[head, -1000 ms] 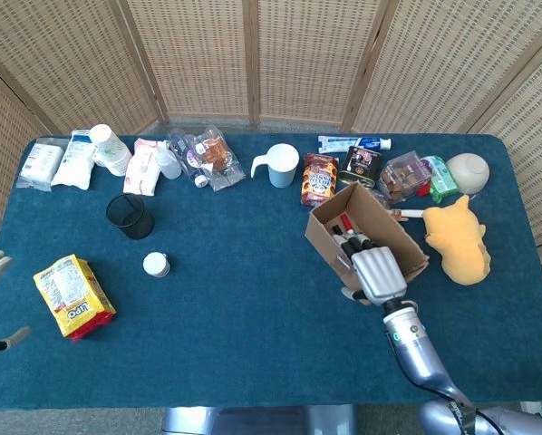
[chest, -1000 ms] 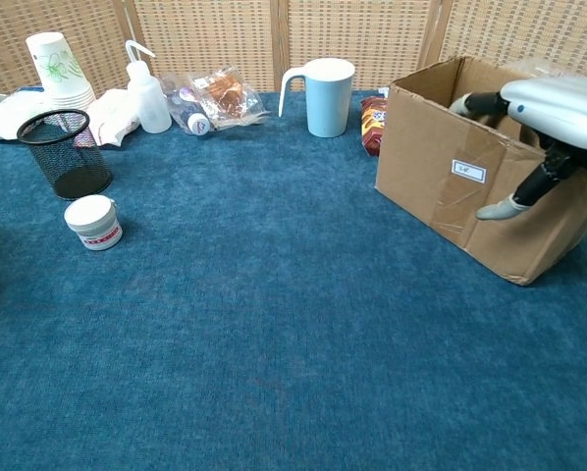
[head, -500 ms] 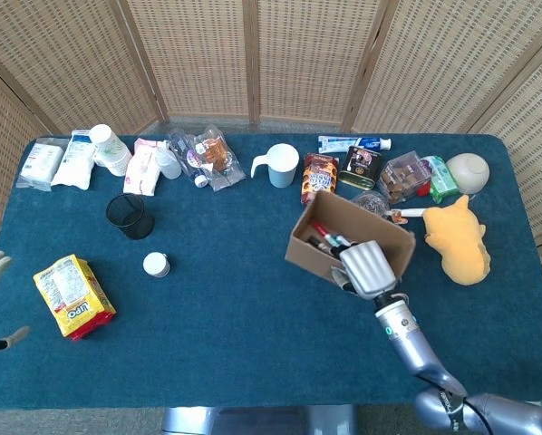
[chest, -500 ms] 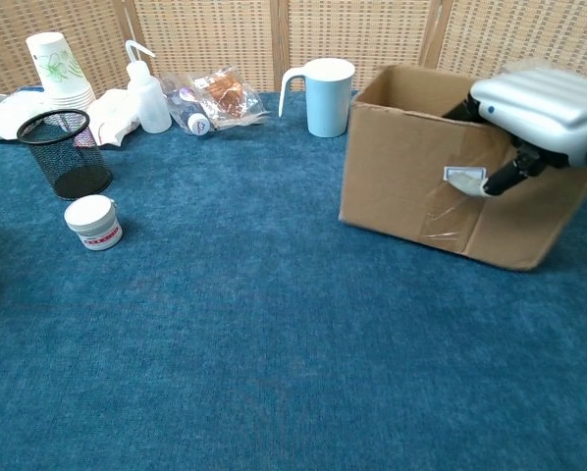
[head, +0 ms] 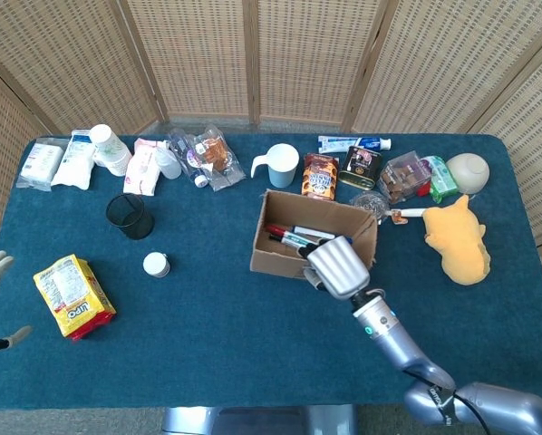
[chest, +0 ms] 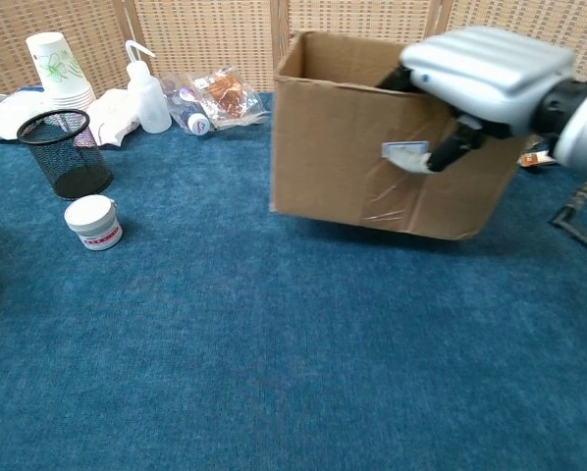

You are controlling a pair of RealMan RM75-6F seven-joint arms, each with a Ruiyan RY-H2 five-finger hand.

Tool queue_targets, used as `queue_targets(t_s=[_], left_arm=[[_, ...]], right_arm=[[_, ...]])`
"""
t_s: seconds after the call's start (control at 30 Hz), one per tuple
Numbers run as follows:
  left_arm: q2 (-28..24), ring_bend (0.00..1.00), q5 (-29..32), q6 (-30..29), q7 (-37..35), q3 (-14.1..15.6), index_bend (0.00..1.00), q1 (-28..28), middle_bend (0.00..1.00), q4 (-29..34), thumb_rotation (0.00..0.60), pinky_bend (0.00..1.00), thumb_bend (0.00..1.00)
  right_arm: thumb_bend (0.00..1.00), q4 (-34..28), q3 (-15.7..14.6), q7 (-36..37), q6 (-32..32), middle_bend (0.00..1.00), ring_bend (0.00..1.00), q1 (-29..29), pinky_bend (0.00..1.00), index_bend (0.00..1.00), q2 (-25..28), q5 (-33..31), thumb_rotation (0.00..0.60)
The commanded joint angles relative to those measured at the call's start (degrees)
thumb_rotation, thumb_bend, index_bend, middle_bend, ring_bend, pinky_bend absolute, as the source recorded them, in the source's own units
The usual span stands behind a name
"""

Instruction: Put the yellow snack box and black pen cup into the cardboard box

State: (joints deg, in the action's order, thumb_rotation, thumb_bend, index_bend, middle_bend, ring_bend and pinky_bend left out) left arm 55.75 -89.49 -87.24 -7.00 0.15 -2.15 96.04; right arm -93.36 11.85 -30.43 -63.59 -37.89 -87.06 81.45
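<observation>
Cardboard box — brown, open-topped, pens inside — gripped by right robot hand.

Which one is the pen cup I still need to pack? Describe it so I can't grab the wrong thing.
Start on the blue table at its left half, just in front of the back row of packets. The pen cup stands there alone, behind the small white jar and the yellow snack box. It is the only black wire-mesh cylinder, open at the top and see-through.
</observation>
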Motion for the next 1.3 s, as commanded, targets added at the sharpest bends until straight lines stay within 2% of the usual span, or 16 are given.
queue_targets(t_s=[0.03,0.3,0.43,1.1,1.3], left_arm=[[-0.10,0.00,0.00,-0.07,-0.22,-0.02,0.00,0.02,0.00,-0.11,0.600,0.00,0.06],[-0.49,0.00,-0.10,-0.22,-1.80,0.03,0.00,0.11,0.00,-0.39,0.600,0.00,0.06],[-0.63,0.00,-0.18,-0.05,-2.60,0.10,0.00,0.05,0.00,-0.37,0.600,0.00,0.06],[-1.63,0.00,-0.40,-0.44,-6.25,0.10,0.00,0.16,0.00,-1.08,0.600,0.00,0.06],[-2.01,0.00,-0.55,-1.10,-7.62,-0.02,0.00,0.37,0.00,-1.30,0.600,0.00,0.06]], right_arm=[[0.51,-1.58,0.72,-4.02,0.69,0.65,0.65,-1.68,0.84,0.62,-2.95,-2.18,0.600],[0.51,0.26,1.86,-9.66,1.26,0.65,0.65,-4.84,0.84,0.62,-9.58,-6.15,0.600],[0.51,2.88,2.71,-9.83,1.69,0.65,0.65,-6.36,0.84,0.62,-12.50,-7.64,0.600],[0.51,9.48,4.41,-14.83,2.27,0.65,0.65,-13.81,0.84,0.62,-23.14,-7.87,0.600],[0.51,11.76,4.07,-15.10,2.24,0.65,0.65,-14.83,0.84,0.62,-25.15,-8.02,0.600]])
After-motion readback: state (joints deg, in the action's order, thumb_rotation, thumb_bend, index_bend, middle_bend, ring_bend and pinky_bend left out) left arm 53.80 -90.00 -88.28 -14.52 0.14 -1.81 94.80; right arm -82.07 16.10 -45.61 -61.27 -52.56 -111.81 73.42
